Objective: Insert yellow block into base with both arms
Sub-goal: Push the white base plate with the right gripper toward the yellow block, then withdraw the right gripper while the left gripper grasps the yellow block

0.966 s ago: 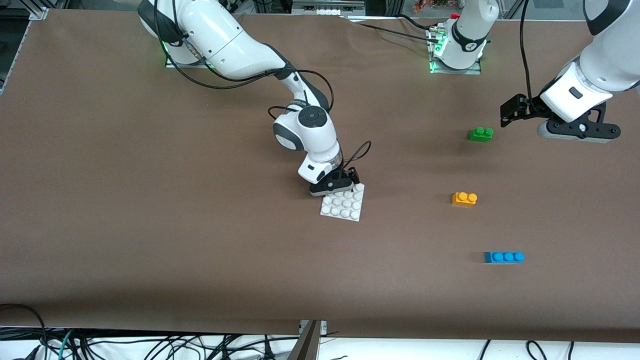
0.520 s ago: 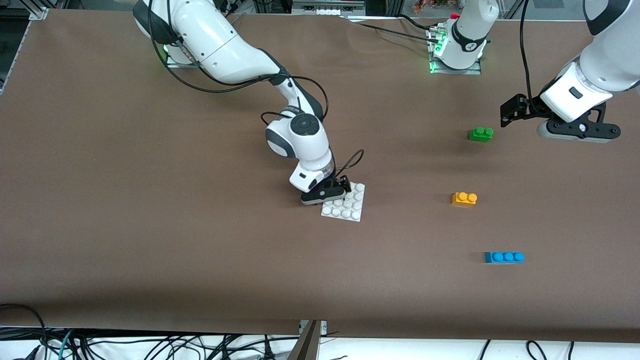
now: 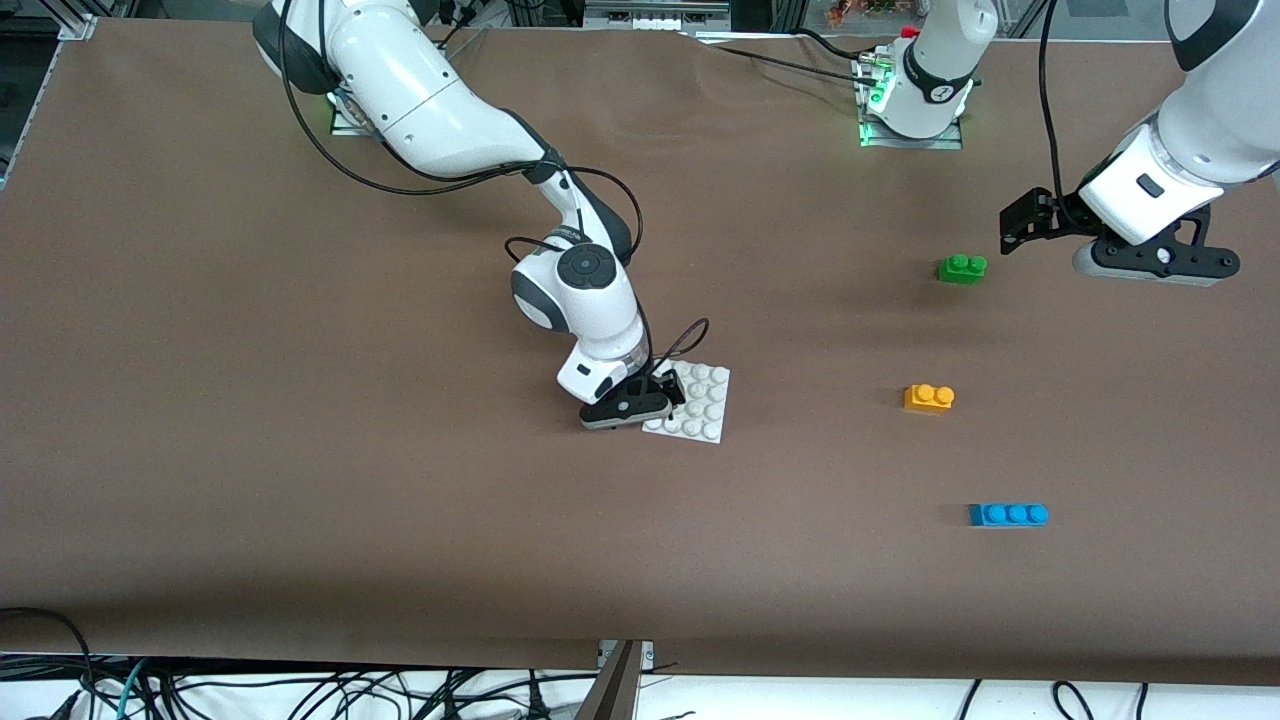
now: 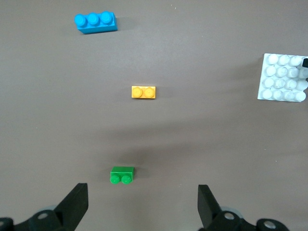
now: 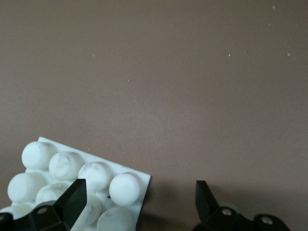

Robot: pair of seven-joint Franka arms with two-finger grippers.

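Front view: right hand (image 3: 655,405) sits low at the base's (image 3: 700,415) corner, fingers apart, holding nothing. Left hand (image 4: 142,204) waits spread over the worktop (image 3: 300,500), yellow block (image 3: 929,398) well clear of both.

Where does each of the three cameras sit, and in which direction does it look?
Front view: high across the table, facing both arms; the right gripper is at the base, the left gripper hangs near the green brick.
Left wrist view: looks down past its open fingers at the green brick, yellow block and blue brick.
Right wrist view: close over the base's corner, open fingers showing.
All three share the base.
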